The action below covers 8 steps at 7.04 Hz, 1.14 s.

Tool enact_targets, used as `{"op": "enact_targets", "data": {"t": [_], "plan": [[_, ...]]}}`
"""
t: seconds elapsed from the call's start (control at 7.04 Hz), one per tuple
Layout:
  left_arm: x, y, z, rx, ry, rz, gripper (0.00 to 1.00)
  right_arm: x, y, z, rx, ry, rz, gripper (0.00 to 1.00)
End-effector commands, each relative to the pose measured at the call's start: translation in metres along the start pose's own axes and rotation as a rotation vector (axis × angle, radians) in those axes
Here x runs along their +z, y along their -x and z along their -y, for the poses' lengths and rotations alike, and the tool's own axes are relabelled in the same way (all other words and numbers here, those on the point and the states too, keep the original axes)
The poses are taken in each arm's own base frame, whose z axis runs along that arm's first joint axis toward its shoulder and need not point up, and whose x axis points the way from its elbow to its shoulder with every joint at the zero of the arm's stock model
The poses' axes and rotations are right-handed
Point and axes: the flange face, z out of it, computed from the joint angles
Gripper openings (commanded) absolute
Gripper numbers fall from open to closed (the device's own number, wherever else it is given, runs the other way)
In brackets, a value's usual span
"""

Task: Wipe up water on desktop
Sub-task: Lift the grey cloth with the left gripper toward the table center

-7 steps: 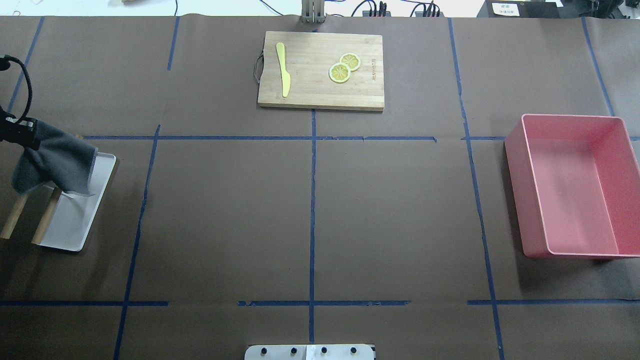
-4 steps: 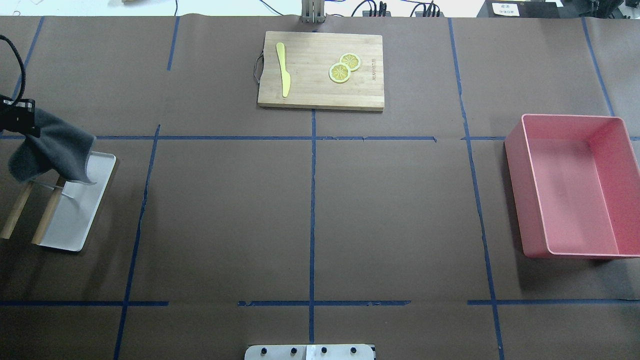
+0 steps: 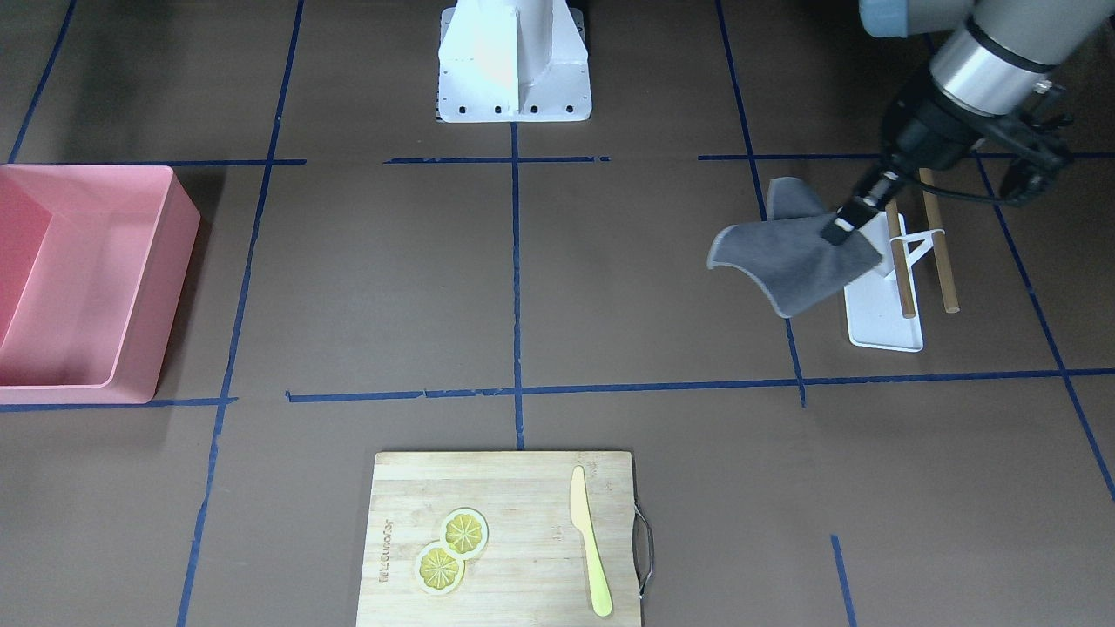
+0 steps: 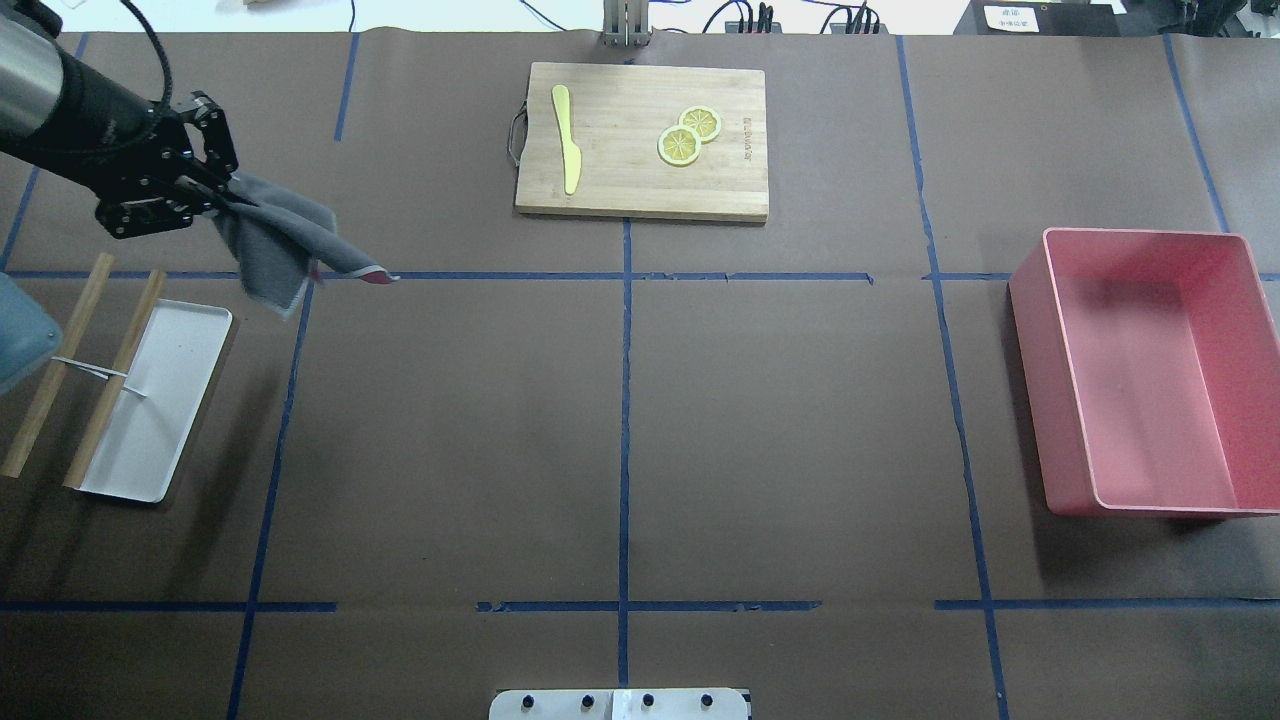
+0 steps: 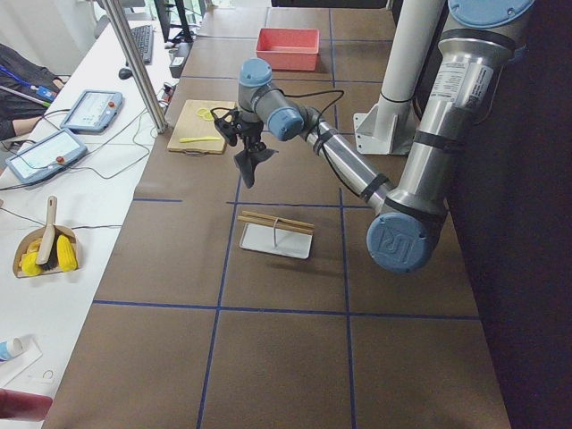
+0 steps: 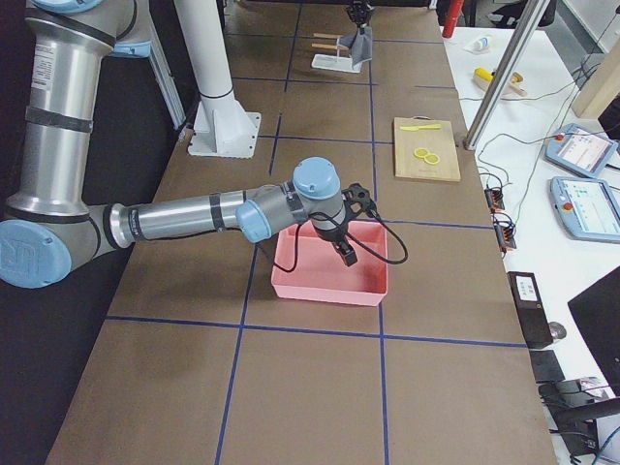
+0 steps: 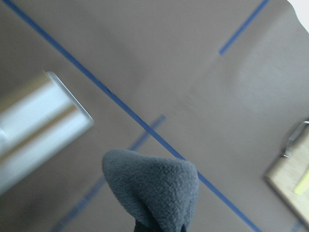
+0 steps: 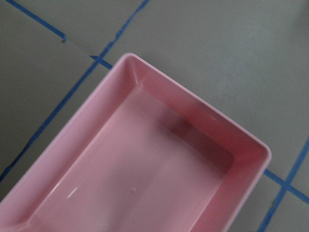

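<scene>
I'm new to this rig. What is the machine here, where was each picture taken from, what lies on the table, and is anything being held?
Two robot arms share a brown desktop marked with blue tape. The views: one facing the robot, one from behind and above it, one from each table end, one on each wrist. The left gripper is shut on a grey cloth, held in the air near a white rack. A cutting board carries a yellow knife and lemon slices. The right gripper hangs over a pink bin; open or shut, I cannot tell.
</scene>
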Motion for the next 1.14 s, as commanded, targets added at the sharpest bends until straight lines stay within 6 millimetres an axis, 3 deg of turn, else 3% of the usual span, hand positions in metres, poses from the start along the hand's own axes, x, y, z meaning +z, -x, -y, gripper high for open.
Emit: {"op": "enact_targets", "data": {"t": [0.0,0.28,0.43,0.57,0.71,0.85,0.99], "plan": [[0.01,-0.036,-0.076,-0.069,0.097,-0.02,0.0,0.03,0.057,0.068,-0.238,-0.075,0.069,0.99],[-0.001,-0.039,-0.107,-0.128,0.142,-0.039,0.0,0.023,0.084,0.115,-0.318,-0.139,0.083,1.0],[0.004,-0.044,-0.129,-0.142,0.17,-0.033,0.0,0.029,0.113,0.147,-0.357,-0.162,0.12,0.99],[0.009,-0.046,-0.139,-0.146,0.182,-0.023,0.0,0.029,0.145,0.18,-0.359,-0.193,0.159,0.99],[0.01,-0.047,-0.141,-0.168,0.187,-0.022,0.0,0.029,0.186,0.213,-0.305,-0.22,0.201,0.99],[0.008,-0.049,-0.145,-0.168,0.191,-0.026,0.0,0.045,0.241,0.242,-0.285,-0.246,0.211,0.99],[0.011,-0.053,-0.158,-0.186,0.208,-0.019,0.0,0.067,0.311,0.266,-0.267,-0.291,0.205,0.99]]}}
